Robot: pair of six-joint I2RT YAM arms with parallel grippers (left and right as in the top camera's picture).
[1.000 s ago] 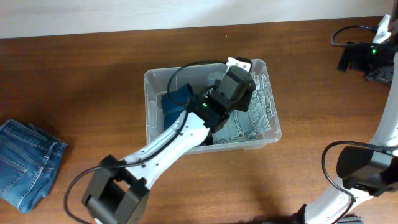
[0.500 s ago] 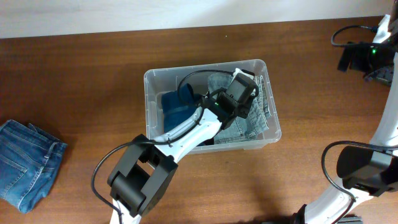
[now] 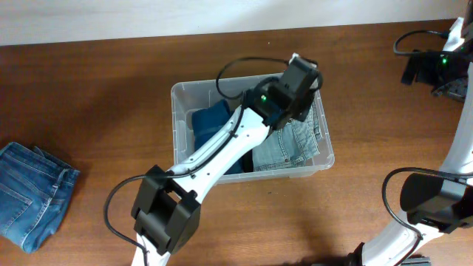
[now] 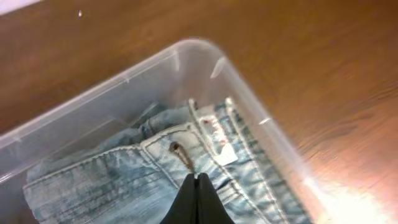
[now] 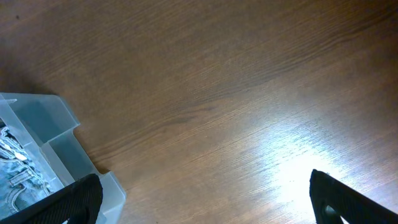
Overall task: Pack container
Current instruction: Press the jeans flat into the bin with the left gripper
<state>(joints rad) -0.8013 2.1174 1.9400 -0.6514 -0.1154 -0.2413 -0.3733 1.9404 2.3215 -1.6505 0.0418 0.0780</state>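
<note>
The container is a clear plastic bin in the middle of the table. A light blue pair of jeans lies in its right half and a dark blue garment in its left half. My left gripper hangs over the bin's far right corner. In the left wrist view its jaws are shut and empty just above the jeans' waistband, inside the bin's rim. My right gripper is open over bare table, far right of the bin, whose corner shows.
A folded pair of blue jeans lies at the table's left edge. The right arm and its cables occupy the far right side. The table's back edge runs along the top.
My left gripper has moved slightly toward the bin's far right corner. The light jeans now lie uncovered. The right arm has not moved.
</note>
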